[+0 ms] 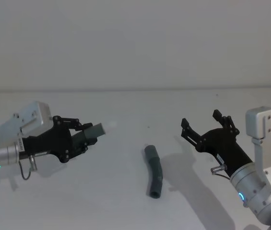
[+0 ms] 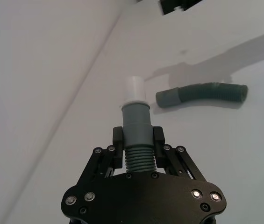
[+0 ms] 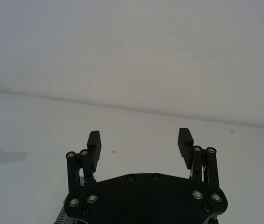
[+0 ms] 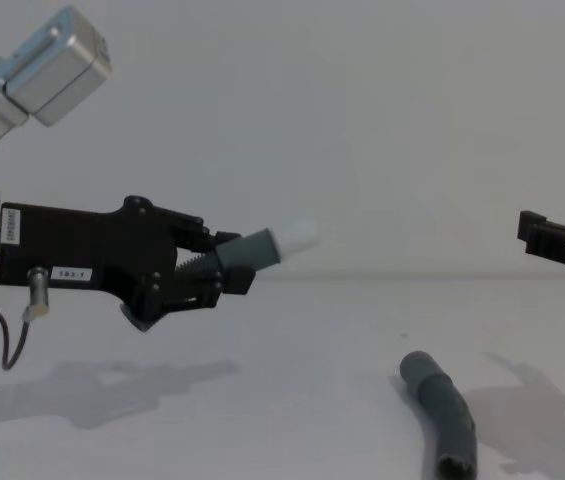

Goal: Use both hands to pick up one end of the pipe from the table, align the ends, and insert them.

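Fingers of the black left gripper (image 2: 138, 140) are closed on the smooth cuff of one short, dark grey corrugated hose piece (image 2: 136, 122). They hold it off the table with its narrow white plug tip (image 2: 134, 88) pointing forward and towards the robot's right. The black right gripper (image 1: 201, 120) hangs over the right side, spread wide and holding nothing. Between the two, nearer the right one, the second curved dark grey hose piece (image 1: 153, 171) lies on the matte whitish-grey table (image 1: 101, 206), its open cuff (image 1: 154, 192) at the end farthest from the robot.

The step in hand looks like the right-hand pickup. It should go best if the wrist turns so the fingers straddle the hose across its width. Closing on the ribs just behind the cuff would leave the mouth unpinched and clear for the plug. A grip too near the other end would likely let the cuff droop.
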Controlling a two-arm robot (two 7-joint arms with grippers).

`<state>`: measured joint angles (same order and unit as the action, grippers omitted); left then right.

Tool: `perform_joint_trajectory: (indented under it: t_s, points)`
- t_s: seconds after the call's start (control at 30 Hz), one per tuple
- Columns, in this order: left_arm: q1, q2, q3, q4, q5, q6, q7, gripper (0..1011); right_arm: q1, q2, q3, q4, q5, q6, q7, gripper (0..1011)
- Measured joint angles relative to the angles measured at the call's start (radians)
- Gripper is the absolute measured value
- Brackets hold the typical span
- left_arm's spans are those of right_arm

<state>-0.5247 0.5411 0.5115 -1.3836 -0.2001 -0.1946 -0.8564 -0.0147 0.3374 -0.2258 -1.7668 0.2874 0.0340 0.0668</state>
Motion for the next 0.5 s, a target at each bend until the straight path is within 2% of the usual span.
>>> perform_joint_trajectory:
  t_s: [0.3, 0.33, 0.4, 0.5]
  points:
    - [-0.075, -0.013, 0.039, 0.096, 0.019, -0.212, -0.092, 336, 0.0, 0.0, 0.0, 0.0, 0.0, 0.0, 0.0, 1001]
    - [-0.075, -0.013, 0.039, 0.096, 0.019, -0.212, -0.092, 336, 0.0, 0.0, 0.0, 0.0, 0.0, 0.0, 0.0, 1000]
    - [-0.1, -0.021, 0.05, 0.13, 0.024, -0.281, -0.118, 336, 0.0, 0.0, 0.0, 0.0, 0.0, 0.0, 0.0, 1001]
    - [-0.119, -0.028, 0.058, 0.158, 0.026, -0.323, -0.135, 336, 0.0, 0.0, 0.0, 0.0, 0.0, 0.0, 0.0, 1001]
